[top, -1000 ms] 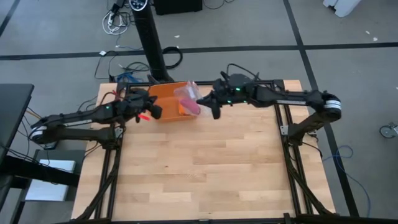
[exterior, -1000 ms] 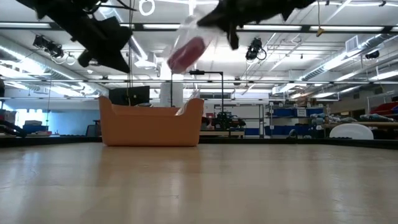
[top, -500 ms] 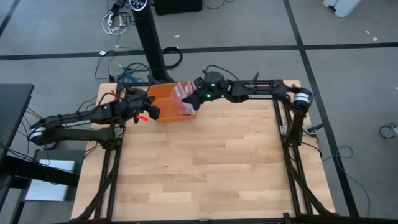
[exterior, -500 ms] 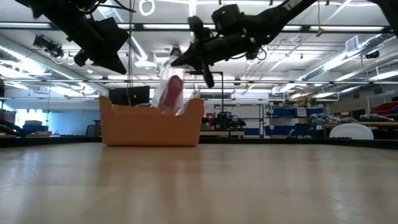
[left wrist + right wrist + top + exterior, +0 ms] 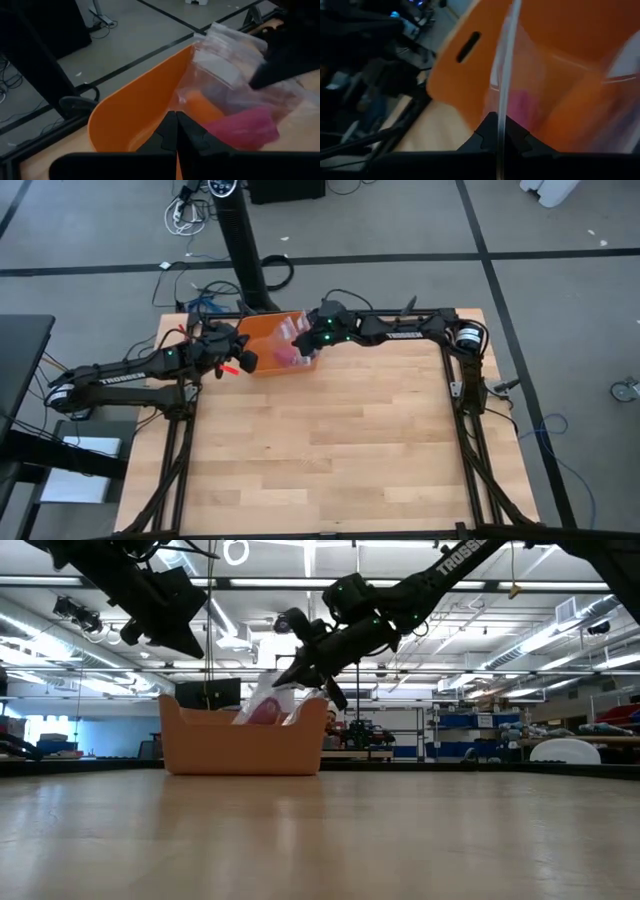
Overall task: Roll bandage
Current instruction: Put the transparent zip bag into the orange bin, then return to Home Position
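Observation:
The magenta-pink bandage [image 5: 246,128] lies inside a clear crinkled plastic bag [image 5: 231,75]. My right gripper [image 5: 499,131] is shut on the bag and holds it in the orange tub [image 5: 268,340] at the table's far edge. The low view shows the bag [image 5: 266,700] sticking up over the tub's rim [image 5: 245,716], with my right gripper [image 5: 300,668] above it. My left gripper [image 5: 176,134] is shut and empty. It hovers above the tub's left end [image 5: 247,360], clear of it in the low view [image 5: 172,628]. My right gripper pinches the bag's thin upper edge [image 5: 503,107] between its two fingers. It comes slanting down from the table's right. The bag hangs below the fingers with the bandage [image 5: 522,107] in its lower part, down inside the tub. Whether it rests on the tub's floor is hidden.
The tub [image 5: 245,745] stands at the table's far edge, left of centre. The wooden tabletop [image 5: 330,440] stretches toward the near edge. A black post [image 5: 240,240] rises just behind the tub.
My right gripper has gone toward the table's left edge and down, still shut on the bag. The bag with the bandage has come down from above the tub's right end into the tub.

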`<state>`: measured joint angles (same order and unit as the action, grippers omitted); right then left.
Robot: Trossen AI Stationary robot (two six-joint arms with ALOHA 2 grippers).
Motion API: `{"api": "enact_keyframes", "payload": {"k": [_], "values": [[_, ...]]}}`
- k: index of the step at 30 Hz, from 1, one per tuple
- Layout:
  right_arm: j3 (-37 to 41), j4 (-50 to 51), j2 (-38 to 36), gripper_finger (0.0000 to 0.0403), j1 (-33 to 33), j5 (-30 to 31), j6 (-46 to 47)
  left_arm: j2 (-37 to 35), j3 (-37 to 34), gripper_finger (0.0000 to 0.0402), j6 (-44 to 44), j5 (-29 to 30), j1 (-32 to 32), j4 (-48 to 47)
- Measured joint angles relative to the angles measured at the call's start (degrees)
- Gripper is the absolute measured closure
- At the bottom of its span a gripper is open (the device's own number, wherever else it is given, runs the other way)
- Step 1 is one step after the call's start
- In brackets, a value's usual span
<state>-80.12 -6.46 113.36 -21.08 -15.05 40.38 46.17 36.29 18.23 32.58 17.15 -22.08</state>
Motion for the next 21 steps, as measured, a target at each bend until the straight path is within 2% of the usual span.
{"api": "enact_keyframes", "payload": {"k": [4,7,14,18,21], "values": [[0.0,1.0,0.0,0.0401,-0.2,2.4,-1.4,0.0,0.0,0.0399,-0.1,0.0,0.0,-0.6],[0.0,1.8,0.0,0.0383,-0.4,2.2,-3.7,0.1,0.0,0.0399,-0.2,0.0,0.0,-1.7],[0.0,3.7,-0.4,0.0288,-0.4,-0.5,-7.7,2.3,0.0,0.0399,-0.2,-0.6,-0.1,-3.4],[0.0,3.8,-2.1,0.0235,-0.4,-1.1,-9.1,7.2,0.0,0.0399,-0.8,-1.0,-0.4,-2.1],[0.0,4.7,-4.8,0.0212,-0.4,-1.6,-11.3,11.8,0.0,0.0399,-1.9,-0.9,-0.4,1.0]]}}
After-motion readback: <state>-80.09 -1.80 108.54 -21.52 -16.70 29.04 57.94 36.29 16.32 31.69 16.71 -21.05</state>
